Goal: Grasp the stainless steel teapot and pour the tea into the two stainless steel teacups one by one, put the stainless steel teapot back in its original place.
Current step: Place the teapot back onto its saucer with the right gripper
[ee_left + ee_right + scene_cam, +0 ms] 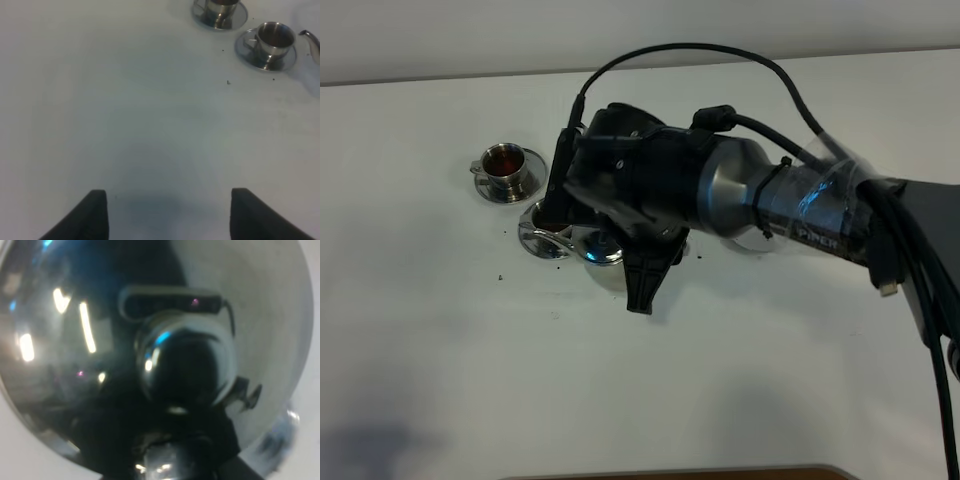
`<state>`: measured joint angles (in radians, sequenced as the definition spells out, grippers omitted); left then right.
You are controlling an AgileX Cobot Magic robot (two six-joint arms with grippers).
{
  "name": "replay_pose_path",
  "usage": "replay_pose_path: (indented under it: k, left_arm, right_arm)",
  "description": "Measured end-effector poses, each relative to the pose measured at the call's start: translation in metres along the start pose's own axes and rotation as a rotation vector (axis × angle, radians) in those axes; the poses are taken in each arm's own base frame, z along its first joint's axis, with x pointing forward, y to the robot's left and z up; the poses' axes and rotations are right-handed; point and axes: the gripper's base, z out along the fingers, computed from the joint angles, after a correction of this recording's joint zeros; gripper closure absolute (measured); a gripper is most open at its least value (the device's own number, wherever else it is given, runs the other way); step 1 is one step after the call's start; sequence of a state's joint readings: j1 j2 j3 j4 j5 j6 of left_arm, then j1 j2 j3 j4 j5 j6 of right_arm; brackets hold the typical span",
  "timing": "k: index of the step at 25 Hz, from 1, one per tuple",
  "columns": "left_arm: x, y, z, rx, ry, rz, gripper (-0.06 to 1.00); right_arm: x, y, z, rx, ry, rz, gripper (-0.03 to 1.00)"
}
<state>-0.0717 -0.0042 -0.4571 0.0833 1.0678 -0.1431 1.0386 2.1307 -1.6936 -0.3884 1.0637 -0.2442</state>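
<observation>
1. Two teacups are seen on their saucers on the counter (440, 330): the far teacup (505, 163) holds dark tea, while the near teacup (542, 222) is mostly hidden in the exterior view under the right gripper (610, 225).
2. The teapot (150, 355) is judged held — the right jaws are shut, apparently on its handle, and it fills the right wrist view.
3. The spout (311, 41) lies just beside the near teacup — that cup appears still unfilled.
4. The left gripper (167, 212) hangs well apart, jaws wide and empty.
</observation>
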Motion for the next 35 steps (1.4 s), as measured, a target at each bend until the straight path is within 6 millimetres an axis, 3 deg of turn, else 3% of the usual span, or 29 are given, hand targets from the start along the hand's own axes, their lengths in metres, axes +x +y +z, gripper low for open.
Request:
replay_pose_path:
  k: [12,17,23,30,35]
  left_arm:
    - [0.000,0.000,0.000,0.000,0.000,-0.001,0.36]
    - [0.000,0.000,0.000,0.000,0.000,-0.001,0.36]
    - [0.000,0.000,0.000,0.000,0.000,-0.001,0.36]
    - [0.000,0.000,0.000,0.000,0.000,-0.001,0.36]
    - [0.000,0.000,0.000,0.000,0.000,-0.001,0.36]
  right_arm:
    - [0.007,-0.016,0.006,-0.117,-0.076,0.113,0.78]
    - [0.017,-0.027,-0.025,-0.102,-0.095,0.129,0.78]
    - [0.048,-0.055,-0.053,-0.095,-0.069,0.213,0.78]
    - [0.087,-0.092,-0.044,-0.122,-0.019,0.358,0.78]
    - [0.115,-0.097,-0.016,-0.147,-0.004,0.446,0.78]
